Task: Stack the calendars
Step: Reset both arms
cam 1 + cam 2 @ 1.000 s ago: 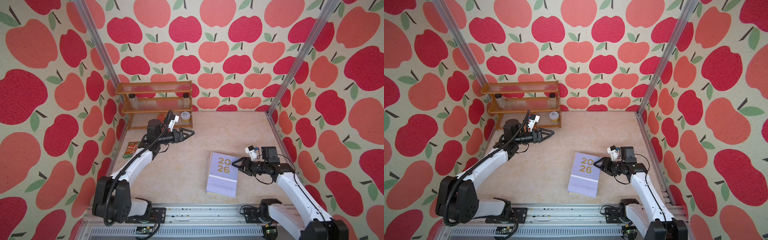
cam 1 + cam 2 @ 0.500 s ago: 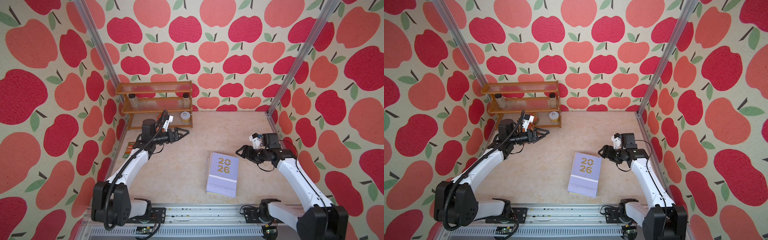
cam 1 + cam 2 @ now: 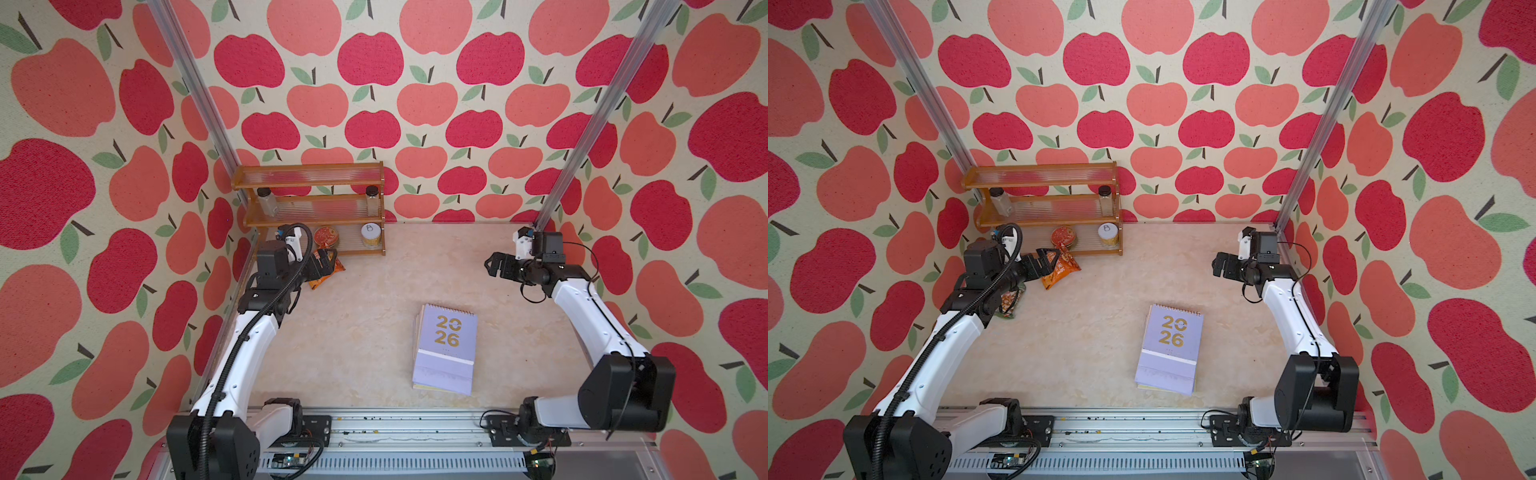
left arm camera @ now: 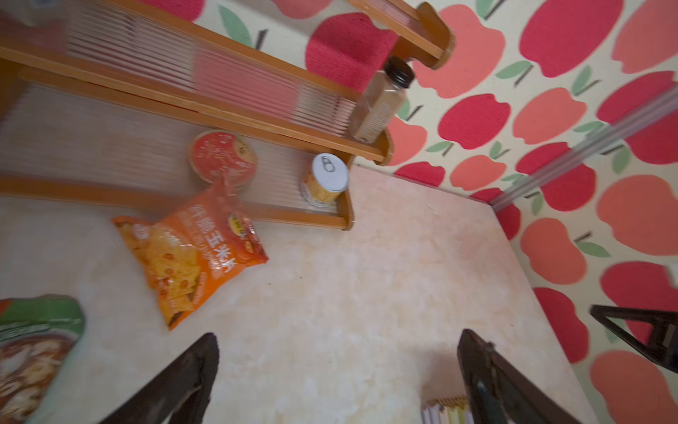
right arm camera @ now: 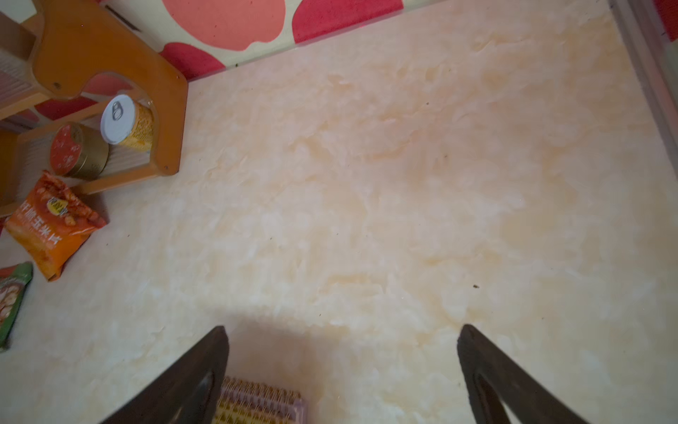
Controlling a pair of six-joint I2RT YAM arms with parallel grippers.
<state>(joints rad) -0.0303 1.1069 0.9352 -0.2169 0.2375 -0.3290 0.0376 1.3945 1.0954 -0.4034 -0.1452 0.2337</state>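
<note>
Nearest the camera, an aluminium rail (image 3: 395, 432) carries both arm bases along the front edge of the beige marble-look table (image 3: 353, 332). Just beyond it, toward the right arm's side, the calendars (image 3: 446, 353) lie in one flat pile on the table. The top one is lilac with gold "2026" numerals, its spiral binding faces the back wall, and pale yellow edges peek out beneath. How many are in the pile cannot be told. Both top views show the pile lying clear of both arms. Farther back, the right gripper (image 3: 492, 266) hangs above bare table near the right wall. Its jaws are spread wide with nothing between them, and its wrist view shows the pile's coils (image 5: 260, 403) at the frame edge. Opposite, the left gripper (image 3: 1046, 257) is likewise fully spread and empty, poised over an orange snack packet (image 4: 194, 257), with a green packet (image 3: 1009, 301) beside the arm. Behind stands a wooden rack (image 3: 307, 166). It holds a red-lidded tin (image 3: 326, 237) and a pull-tab can (image 3: 370, 235) on the lowest shelf, and two black-capped bottles (image 3: 266, 201) above. Apple wallpaper (image 3: 374, 104) closes the scene.
</note>
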